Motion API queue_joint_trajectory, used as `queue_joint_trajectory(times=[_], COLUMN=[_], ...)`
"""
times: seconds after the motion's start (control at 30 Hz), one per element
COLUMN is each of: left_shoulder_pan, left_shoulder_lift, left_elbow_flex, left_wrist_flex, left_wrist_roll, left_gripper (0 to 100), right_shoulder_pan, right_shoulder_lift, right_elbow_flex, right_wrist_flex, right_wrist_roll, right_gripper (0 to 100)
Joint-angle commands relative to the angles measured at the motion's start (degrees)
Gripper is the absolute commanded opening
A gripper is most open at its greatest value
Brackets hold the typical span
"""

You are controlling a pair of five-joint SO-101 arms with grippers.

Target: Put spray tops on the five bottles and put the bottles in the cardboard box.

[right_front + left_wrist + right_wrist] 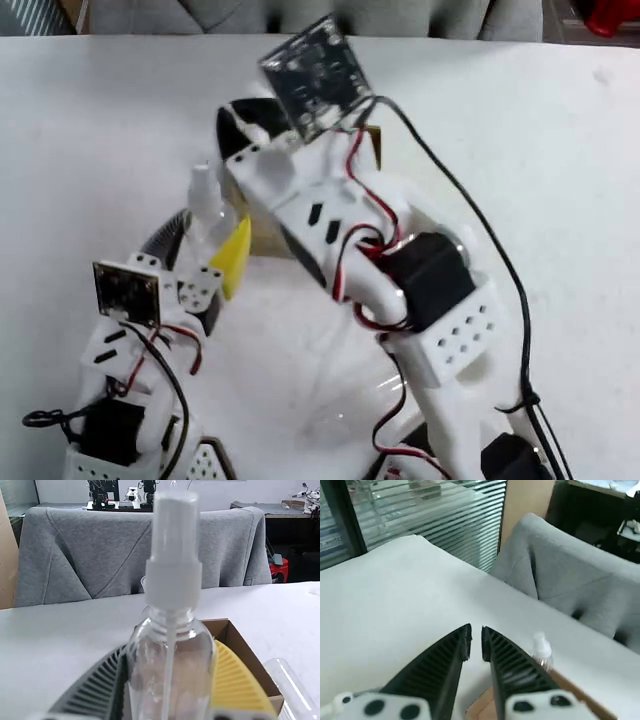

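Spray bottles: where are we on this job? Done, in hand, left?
Done: the clear plastic bottle in the left pincer already carries a white spray top. In hand: that bottle, held upright near the brown cardboard box, not yet inside. Left: boxing it, plus a second clear bottle by the box, its neck out of frame. Right pincer is shut, empty. Box contents are hidden, so no count.
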Motion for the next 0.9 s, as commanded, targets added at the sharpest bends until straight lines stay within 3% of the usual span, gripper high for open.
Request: queue_joint_trajectory(times=[0.0, 0.37, 0.5, 0.7, 0.87], left_shoulder_pan=[-1.6, -11.8, -13.8, -13.7, -14.4], left_shoulder_lift=[-0.4, 26.9, 28.4, 28.7, 28.8], left_elbow_flex=[-1.7, -12.6, -12.5, -12.4, -12.4], left_wrist_flex=[-2.8, -10.3, -12.9, -12.9, -12.6], left_wrist_roll=[3.9, 9.5, 12.7, 13.5, 13.5], left_gripper=[2, 2, 2, 2, 2], right_shoulder_pan=[0.6, 0.7, 0.5, -4.5, -5.2], right_shoulder_lift=[-2.5, -3.0, -3.0, -3.0, -3.1], right_elbow_flex=[-2.7, 0.3, 9.2, 26.7, 32.3], right_wrist_flex=[4.9, 26.9, 24.1, 9.7, 4.4], right_wrist_roll=[-1.2, -1.3, -1.3, -1.3, -1.3], right_gripper=[1.6, 1.6, 1.6, 1.6, 1.6])
